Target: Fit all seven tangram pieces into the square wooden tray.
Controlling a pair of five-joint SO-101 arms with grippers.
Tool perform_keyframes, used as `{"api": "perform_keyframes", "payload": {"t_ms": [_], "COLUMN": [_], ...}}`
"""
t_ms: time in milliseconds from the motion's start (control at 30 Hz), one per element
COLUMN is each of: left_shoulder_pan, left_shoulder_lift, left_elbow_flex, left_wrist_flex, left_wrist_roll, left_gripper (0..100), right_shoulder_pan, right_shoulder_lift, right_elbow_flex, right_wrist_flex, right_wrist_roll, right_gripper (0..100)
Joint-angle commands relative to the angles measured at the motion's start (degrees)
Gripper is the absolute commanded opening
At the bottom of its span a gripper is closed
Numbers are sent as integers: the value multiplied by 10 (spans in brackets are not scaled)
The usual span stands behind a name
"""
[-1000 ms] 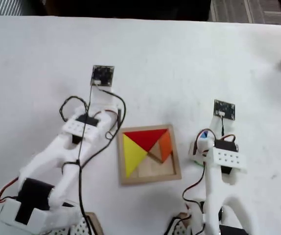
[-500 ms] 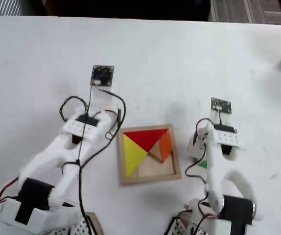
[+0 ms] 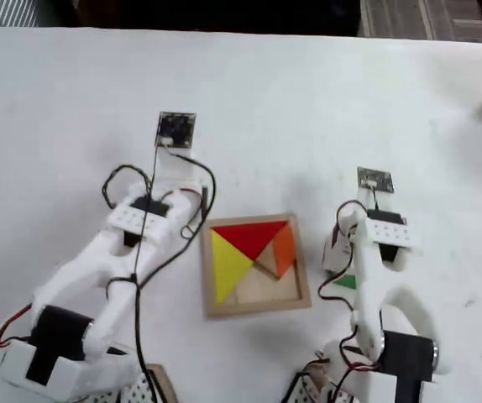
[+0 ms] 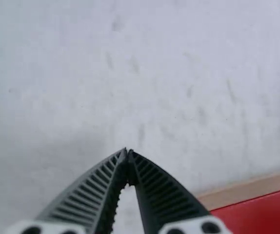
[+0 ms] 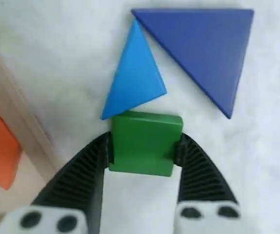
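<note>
Your right hand (image 5: 143, 144) has dropped over the green square (image 5: 145, 139) and grips it on the desk (image 3: 308, 101), just beside the tray (image 3: 262, 305), against the pale triangle (image 5: 135, 83). Your left hand (image 4: 128, 157) is pinched shut, empty. Grasp looks made; lift next.

Green square (image 5: 142, 141), dark-blue triangle (image 5: 203, 48)

No legible text or labels anywhere
</note>
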Motion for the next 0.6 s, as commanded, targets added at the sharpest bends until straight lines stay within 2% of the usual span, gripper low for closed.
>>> {"api": "perform_keyframes", "payload": {"t_ms": [0,133,267,433,567], "left_shoulder_pan": [5,4,-2,-41,-66], "left_shoulder_lift": [-2,-2,-2,-2,-2], "left_elbow_flex": [-23,-23,-24,-36,-44], "left_wrist_flex": [2,2,2,5,6], "left_wrist_roll": [-4,-4,-4,-1,0], "left_gripper": [23,23,23,23,23], "right_shoulder_pan": [1,20,9,-62,-132], "right_shoulder_lift": [-18,-34,-70,-136,-197], "right_elbow_flex": [4,1,-2,-4,-18], "right_wrist_flex": [3,16,38,79,122], "right_wrist_roll": [8,13,85,186,217], "right_gripper": [19,18,17,17,17]}}
